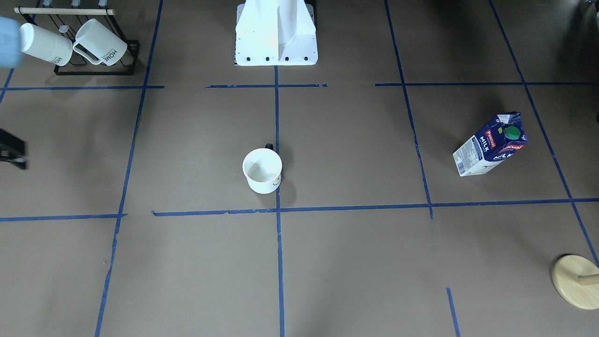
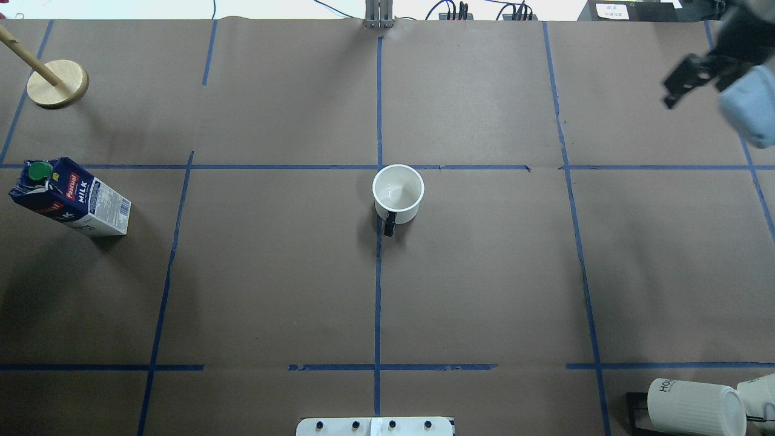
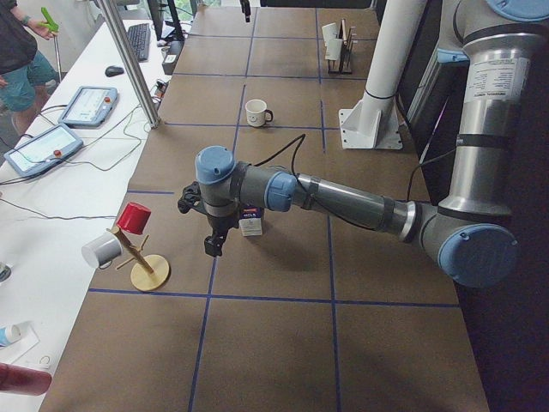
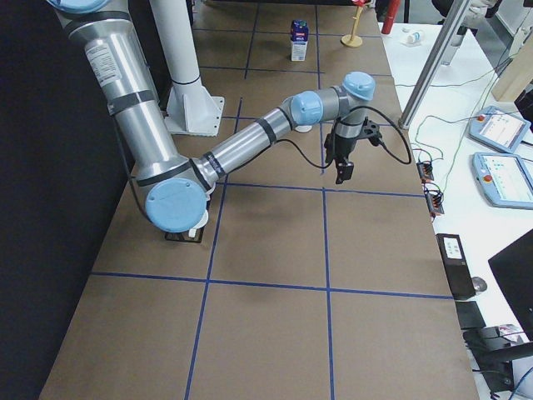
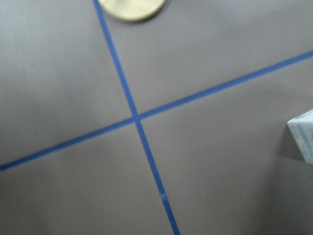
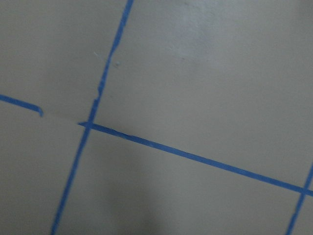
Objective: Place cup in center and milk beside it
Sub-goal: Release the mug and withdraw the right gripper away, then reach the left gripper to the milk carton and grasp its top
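The cup [image 1: 262, 171] stands upright on the centre line of the table, also in the overhead view [image 2: 398, 192] with its black handle toward the robot. The milk [image 1: 489, 145] stands upright far out on the robot's left side [image 2: 69, 197]; a corner of it shows in the left wrist view [image 5: 303, 139]. My left gripper [image 3: 213, 249] hangs above the table next to the milk [image 3: 250, 227], empty; it is open. My right gripper [image 2: 668, 95] is far right of the cup, empty, jaws apart [image 1: 22, 153].
A black rack [image 1: 96, 70] with ribbed "HOME" mugs [image 2: 690, 406] stands at the robot's near right. A wooden mug tree [image 2: 57, 85] with a red and a grey cup [image 3: 133, 219] stands beyond the milk. The robot's white base [image 1: 276, 37] is at the table's edge.
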`<state>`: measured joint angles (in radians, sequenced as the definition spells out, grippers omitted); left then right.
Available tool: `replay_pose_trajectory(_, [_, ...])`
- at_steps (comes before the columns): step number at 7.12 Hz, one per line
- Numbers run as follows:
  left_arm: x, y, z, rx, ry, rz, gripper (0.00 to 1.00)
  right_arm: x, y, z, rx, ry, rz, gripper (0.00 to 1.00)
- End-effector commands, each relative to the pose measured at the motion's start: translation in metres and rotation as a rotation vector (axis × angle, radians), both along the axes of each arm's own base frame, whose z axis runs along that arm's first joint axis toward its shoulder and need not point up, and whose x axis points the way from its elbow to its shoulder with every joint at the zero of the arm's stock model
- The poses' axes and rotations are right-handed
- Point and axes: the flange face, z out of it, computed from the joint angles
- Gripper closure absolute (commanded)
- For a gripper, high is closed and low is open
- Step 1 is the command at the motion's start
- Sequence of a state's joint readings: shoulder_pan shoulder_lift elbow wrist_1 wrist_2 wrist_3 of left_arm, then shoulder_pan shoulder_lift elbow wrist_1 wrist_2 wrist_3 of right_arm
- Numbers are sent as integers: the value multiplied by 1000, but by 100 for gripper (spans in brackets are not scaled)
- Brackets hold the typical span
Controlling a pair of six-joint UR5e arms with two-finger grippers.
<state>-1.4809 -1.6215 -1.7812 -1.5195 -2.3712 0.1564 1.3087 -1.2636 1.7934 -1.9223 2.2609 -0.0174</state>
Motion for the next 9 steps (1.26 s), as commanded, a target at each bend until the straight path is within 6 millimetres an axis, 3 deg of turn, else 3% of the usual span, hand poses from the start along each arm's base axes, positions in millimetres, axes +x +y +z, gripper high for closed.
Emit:
replay_pose_trajectory(1, [1, 2, -21, -75, 33, -99, 0, 105, 69, 117, -21, 9, -54, 0])
replay_pose_trajectory(2, [8, 5, -39, -110, 46, -148, 0, 139, 113, 162, -34, 8, -39, 0])
replay_pose_trajectory(3, [25, 10, -58, -137, 60, -172, 0, 150, 154, 201, 5, 11, -11, 0])
replay_pose_trajectory(4, [45, 14, -72, -169, 70, -185, 0, 151, 174, 214, -13, 7, 26, 0])
replay_pose_trajectory(5, [68, 18, -84, -225, 83, -213, 0, 149, 173, 202, -18, -17, 57, 0])
replay_pose_trajectory(7, [118, 30, -102, -327, 89, -236, 0, 149, 172, 201, -34, -20, 77, 0])
replay_pose_trajectory(9, [147, 33, -103, -304, 62, -199, 0, 149, 173, 202, -36, -20, 77, 0])
